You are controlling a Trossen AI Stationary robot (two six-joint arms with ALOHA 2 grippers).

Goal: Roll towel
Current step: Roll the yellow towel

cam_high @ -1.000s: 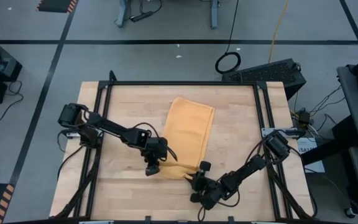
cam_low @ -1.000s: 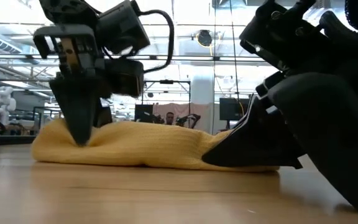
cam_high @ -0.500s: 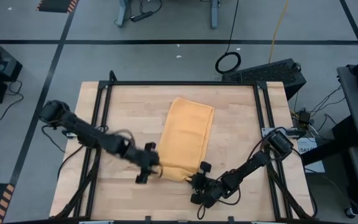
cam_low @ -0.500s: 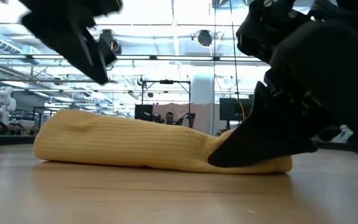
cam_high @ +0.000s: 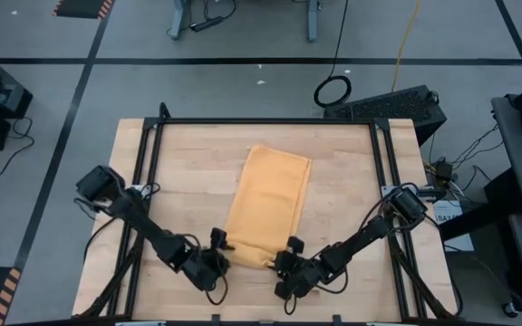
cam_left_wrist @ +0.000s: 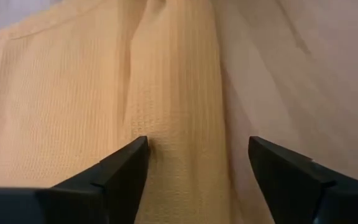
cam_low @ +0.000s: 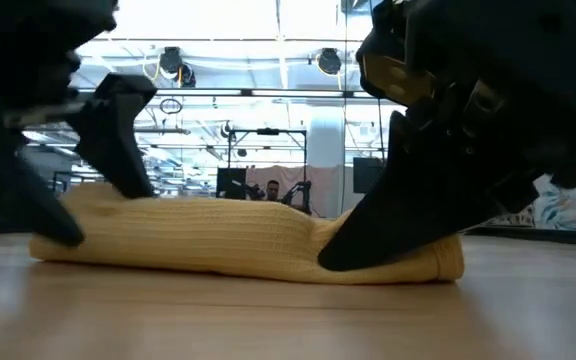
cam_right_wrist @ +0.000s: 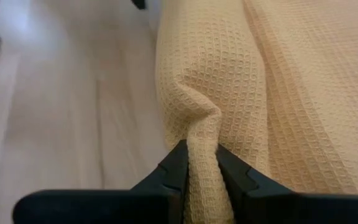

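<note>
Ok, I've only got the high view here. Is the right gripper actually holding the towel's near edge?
Observer: Yes. Its wrist view shows the right gripper shut on a pinched-up fold of the towel.
Operator: And the left one?
Observer: The left gripper is open, with a finger on either side of the rolled edge, not clamping it.
Operator: Is that edge off the table?
Observer: No. The low view shows it as a low roll lying on the table.
</note>
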